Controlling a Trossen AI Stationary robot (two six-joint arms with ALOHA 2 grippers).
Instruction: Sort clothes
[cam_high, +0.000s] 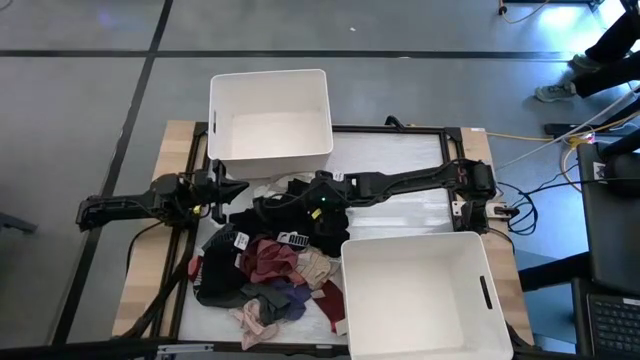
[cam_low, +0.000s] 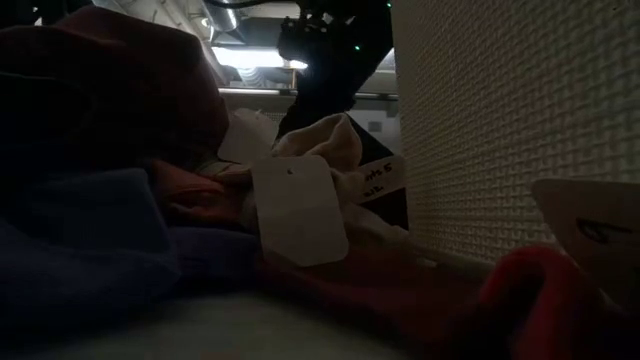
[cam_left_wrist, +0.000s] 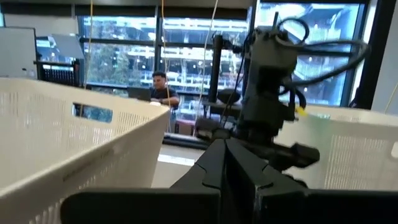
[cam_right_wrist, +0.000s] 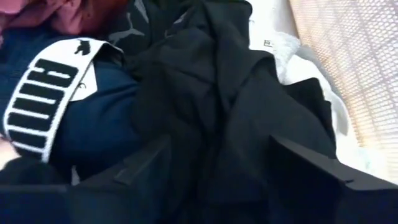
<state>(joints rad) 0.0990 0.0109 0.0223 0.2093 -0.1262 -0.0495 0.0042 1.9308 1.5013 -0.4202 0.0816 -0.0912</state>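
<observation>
Two white bins (cam_high: 270, 120) (cam_high: 425, 295), wooden table (cam_high: 175, 140), seated person (cam_left_wrist: 160, 87)

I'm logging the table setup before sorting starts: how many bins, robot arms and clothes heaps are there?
White bins: 2, far bin and near bin
Robot arms: 2, left claw and right claw
Clothes heaps: 1
Total: 5

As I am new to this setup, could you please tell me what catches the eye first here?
A heap of clothes lies mid-table between two empty white bins, one far, one near right. The right gripper is down on a black garment with fingers spread. The left gripper waits shut at the heap's left.
</observation>
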